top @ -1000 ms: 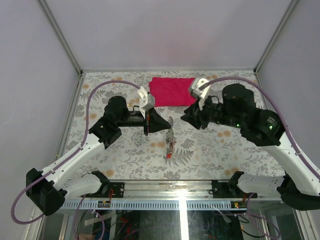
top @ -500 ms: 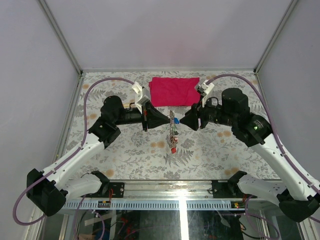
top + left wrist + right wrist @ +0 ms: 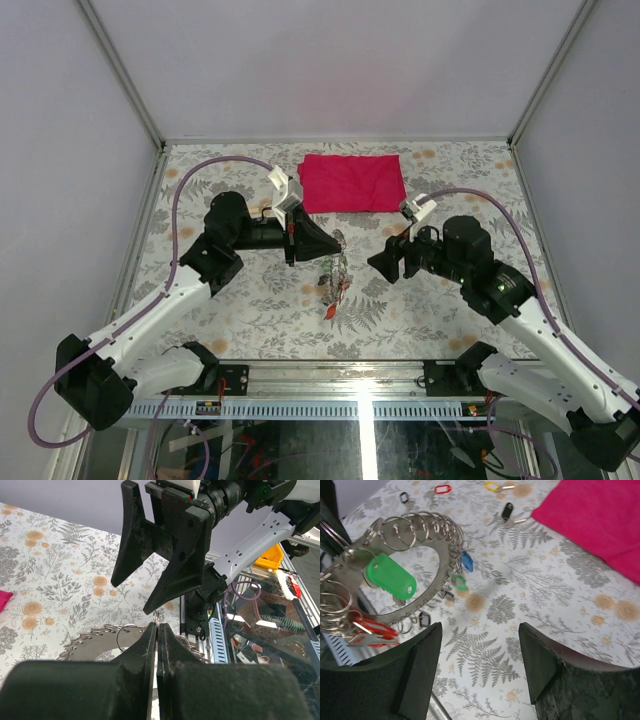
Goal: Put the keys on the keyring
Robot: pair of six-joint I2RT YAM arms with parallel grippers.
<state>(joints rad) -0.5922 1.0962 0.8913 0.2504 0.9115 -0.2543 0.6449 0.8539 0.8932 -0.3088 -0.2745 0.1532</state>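
The keyring (image 3: 338, 270) is a large grey metal ring hung with small split rings. My left gripper (image 3: 326, 246) is shut on its edge and holds it above the table; in the left wrist view the jaws (image 3: 156, 628) pinch the ring (image 3: 90, 645). In the right wrist view the keyring (image 3: 347, 582) carries a green tag (image 3: 390, 576), a red tag (image 3: 367, 629) and a blue tag (image 3: 466, 561). Loose keys lie on the table: red (image 3: 442, 488), yellow (image 3: 492, 486), black (image 3: 506, 511). My right gripper (image 3: 385, 265) is open and empty, a short way right of the ring, as its own wrist view (image 3: 479, 628) also shows.
A red folded cloth (image 3: 352, 182) lies at the back of the table and shows in the right wrist view (image 3: 600, 520). The floral table top (image 3: 450, 300) ends at a metal rail (image 3: 360, 368) along the near edge. Grey walls stand on three sides.
My right gripper has drawn back from the keyring, down and to the right, and is open. The keyring with its red tag hangs a little lower in my left gripper.
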